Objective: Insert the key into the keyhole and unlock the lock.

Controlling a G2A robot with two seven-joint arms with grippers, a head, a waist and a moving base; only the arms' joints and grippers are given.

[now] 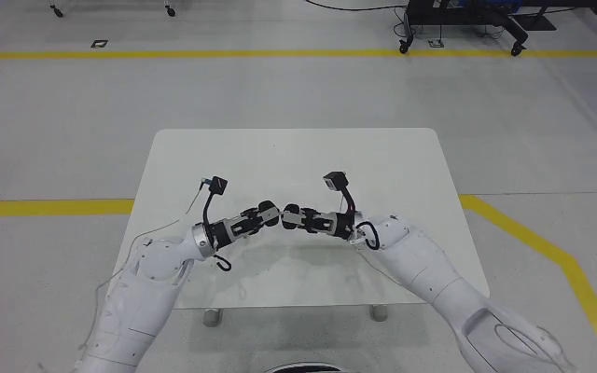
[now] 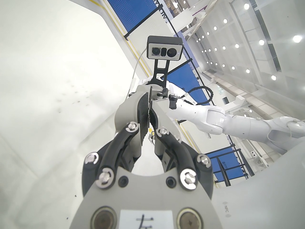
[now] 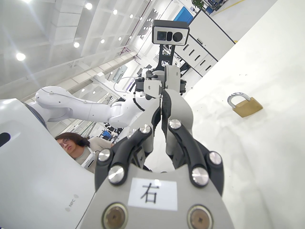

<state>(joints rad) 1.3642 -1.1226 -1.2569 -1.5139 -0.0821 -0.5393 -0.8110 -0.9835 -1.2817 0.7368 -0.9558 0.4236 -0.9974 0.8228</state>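
Left end effector [image 2: 149,101] and right end effector [image 3: 164,101] both clenched tip to tip over the bench [image 1: 373,168], probably a key handoff, padlock [image 3: 245,107] lying nearby.

Brass padlock [image 3: 245,107] flat on white table [image 3: 274,72]

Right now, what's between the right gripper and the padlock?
Only bare white table lies between the right gripper and the padlock, as the right wrist view shows.

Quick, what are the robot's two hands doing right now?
Left hand: closed; holding anything, cannot tell.
Right hand: closed, nothing seen in it.
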